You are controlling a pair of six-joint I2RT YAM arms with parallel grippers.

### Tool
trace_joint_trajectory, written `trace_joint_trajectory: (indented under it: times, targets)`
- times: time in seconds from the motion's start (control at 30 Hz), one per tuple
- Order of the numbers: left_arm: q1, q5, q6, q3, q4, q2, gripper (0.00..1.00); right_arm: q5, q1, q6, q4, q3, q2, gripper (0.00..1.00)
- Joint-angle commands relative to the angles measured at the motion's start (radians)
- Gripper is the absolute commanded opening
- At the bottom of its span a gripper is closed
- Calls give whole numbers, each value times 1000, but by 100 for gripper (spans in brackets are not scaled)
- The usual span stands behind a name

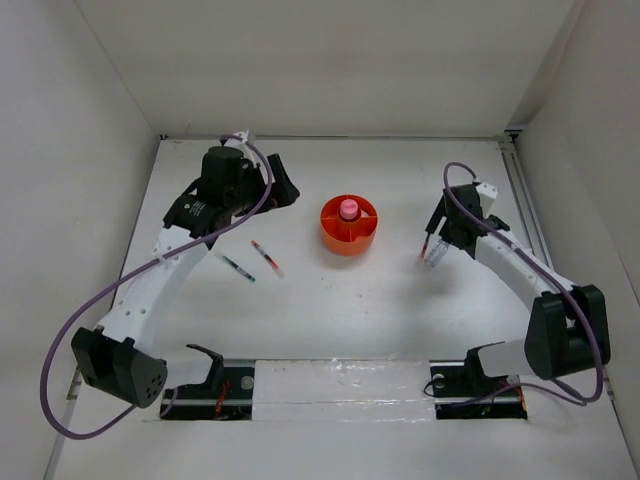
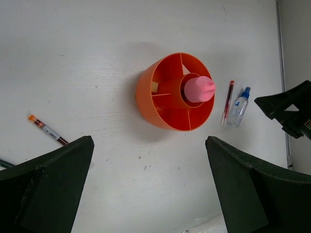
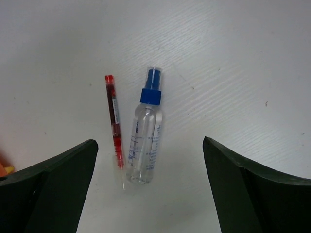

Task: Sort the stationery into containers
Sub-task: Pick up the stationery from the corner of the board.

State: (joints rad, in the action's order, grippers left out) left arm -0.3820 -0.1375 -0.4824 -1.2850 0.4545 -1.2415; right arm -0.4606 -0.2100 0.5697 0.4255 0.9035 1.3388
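Since the right gripper (image 3: 148, 143) hangs over it with jaws spread wide and nothing held, the bottle (image 3: 145, 131) is your nearest pick.

- Position: the bottle lies flat on the table, well right of the organiser (image 2: 146, 99), blue cap pointing away from the wrist camera. A red pen (image 3: 114, 121) lies just beside it on its left, almost parallel and closest at the bottle's base.
- Handling, as a judgement: clear hard plastic, probably light and stiff. The smooth round wall is likely to roll or slip under a loose pinch. Close across the middle of the barrel, not on the narrow cap. Whether there is liquid inside cannot be told.
- Risk: the pen may get caught by the left finger.
- Writing: blue print and what look like scale marks run down the barrel, too small to read. The pen's label is also unreadable.
- Left gripper (image 2: 149, 141): wide open and empty, looking down at the organiser.
- The organiser's centre cup holds a pink bottle (image 2: 199, 90), and a tan block (image 2: 154, 87) sits in a side compartment.
- Two more pens (image 1: 252, 262) lie on the table left of the organiser.
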Motion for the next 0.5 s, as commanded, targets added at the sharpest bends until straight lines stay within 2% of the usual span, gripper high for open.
trace_joint_trajectory:
  times: [0.0, 0.1, 0.47]
  targets:
    - [3, -13, 31, 4, -16, 19, 100, 57, -25, 38, -34, 28, 48, 95]
    - [3, -22, 31, 4, -7, 19, 100, 4, -66, 88, -7, -7, 72, 94]
    - [3, -40, 41, 13, -16, 56, 100, 39, -68, 134, -24, -64, 108, 89]
